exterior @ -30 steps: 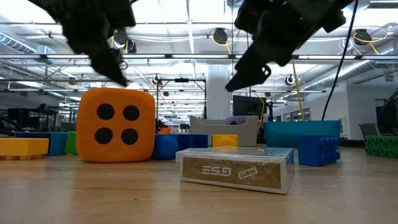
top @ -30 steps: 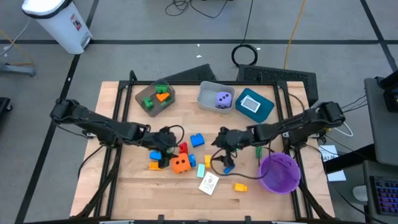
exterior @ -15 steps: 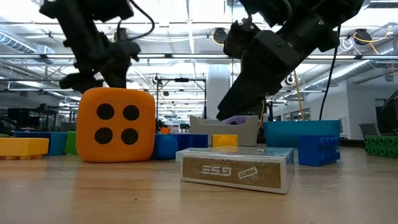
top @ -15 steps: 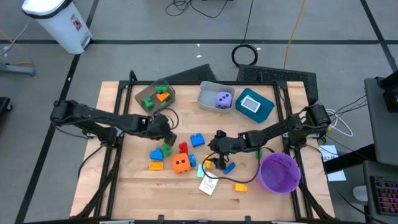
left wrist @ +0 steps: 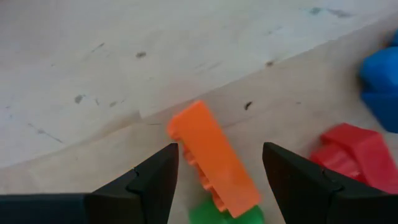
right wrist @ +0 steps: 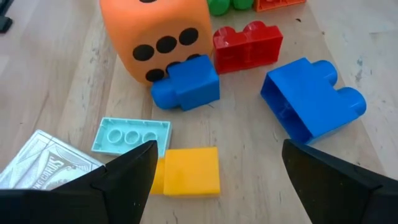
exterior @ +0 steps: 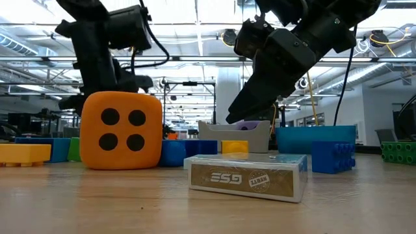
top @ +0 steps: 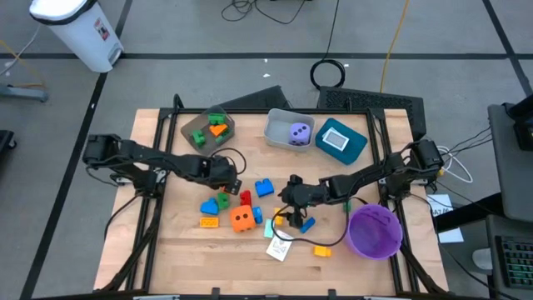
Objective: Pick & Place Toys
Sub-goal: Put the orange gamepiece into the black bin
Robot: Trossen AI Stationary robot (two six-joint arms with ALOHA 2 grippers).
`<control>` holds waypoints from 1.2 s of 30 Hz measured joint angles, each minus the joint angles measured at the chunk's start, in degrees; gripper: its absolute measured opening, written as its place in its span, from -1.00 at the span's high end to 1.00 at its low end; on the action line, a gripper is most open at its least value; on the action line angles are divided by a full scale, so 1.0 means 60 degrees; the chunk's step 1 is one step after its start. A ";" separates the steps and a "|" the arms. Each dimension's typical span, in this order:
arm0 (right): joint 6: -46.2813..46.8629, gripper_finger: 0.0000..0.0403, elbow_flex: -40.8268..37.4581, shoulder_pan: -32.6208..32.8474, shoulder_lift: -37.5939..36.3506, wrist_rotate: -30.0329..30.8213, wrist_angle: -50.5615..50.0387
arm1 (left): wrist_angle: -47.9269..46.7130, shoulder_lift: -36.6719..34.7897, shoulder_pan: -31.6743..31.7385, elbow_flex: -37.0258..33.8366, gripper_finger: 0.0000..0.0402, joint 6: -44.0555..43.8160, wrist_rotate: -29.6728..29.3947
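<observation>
Nearest the front edge of the bench [top: 166,250], a boxed card deck [top: 280,247] lies flat, with a yellow block [top: 321,250] just beside it toward the purple bowl [top: 373,232]. In the low view the deck [exterior: 247,177] sits in front of everything else.

A little farther in, the right end effector [top: 288,218] hangs low over the bench with its fingers apart and nothing between them. Its wrist view shows a small yellow block [right wrist: 189,172] between the fingertips, a pale teal plate [right wrist: 131,136] beside that, then a small blue block [right wrist: 186,84] touching the orange die [right wrist: 155,34], a red block [right wrist: 247,43] and a larger blue block [right wrist: 311,106].

The orange die [top: 242,219] stands level with this, with an orange flat block [top: 208,222] to its left and green and blue blocks [top: 210,205] just behind.

The left end effector [top: 234,184] is farther back, above that cluster, its fingers spread around an orange block [left wrist: 213,159]; whether they touch it, I cannot tell. A green piece [left wrist: 227,213] shows under that block.

At the far edge stand a brown bin [top: 209,131] holding green and orange blocks, a grey bin [top: 278,127] with the purple die [top: 299,133], and a teal bin [top: 356,142] with a card [top: 335,140].
</observation>
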 joint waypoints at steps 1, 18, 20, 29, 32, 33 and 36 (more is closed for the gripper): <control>0.0000 -0.66 0.0000 -0.0003 0.0000 0.0000 0.0000 | -0.0015 0.0087 0.0010 0.0000 -0.20 -0.0054 0.0001; 0.0000 -0.66 0.0000 -0.0004 0.0000 0.0000 -0.0001 | -0.0029 0.0881 0.0554 0.0000 -0.16 0.0779 0.0230; -0.0004 -0.66 0.0000 -0.0004 0.0000 0.0000 -0.0001 | -0.0024 0.0877 0.0550 0.0000 -0.07 0.0925 0.0219; -0.0004 -0.66 0.0000 -0.0004 -0.0004 0.0000 -0.0001 | -0.0003 0.0877 0.0603 0.0000 0.51 0.1622 0.0060; -0.0005 -0.66 0.0000 -0.0004 -0.0004 0.0000 -0.0001 | 0.0008 0.0799 0.0663 0.0004 0.51 0.2096 -0.0107; -0.0005 -0.66 0.0000 -0.0004 -0.0004 0.0002 -0.0001 | 0.0005 0.0716 0.0692 0.0004 0.51 0.2262 -0.0164; -0.0004 -0.66 0.0000 -0.0004 -0.0004 0.0000 -0.0002 | -0.0186 0.0277 0.0835 0.0100 0.51 0.2612 -0.0215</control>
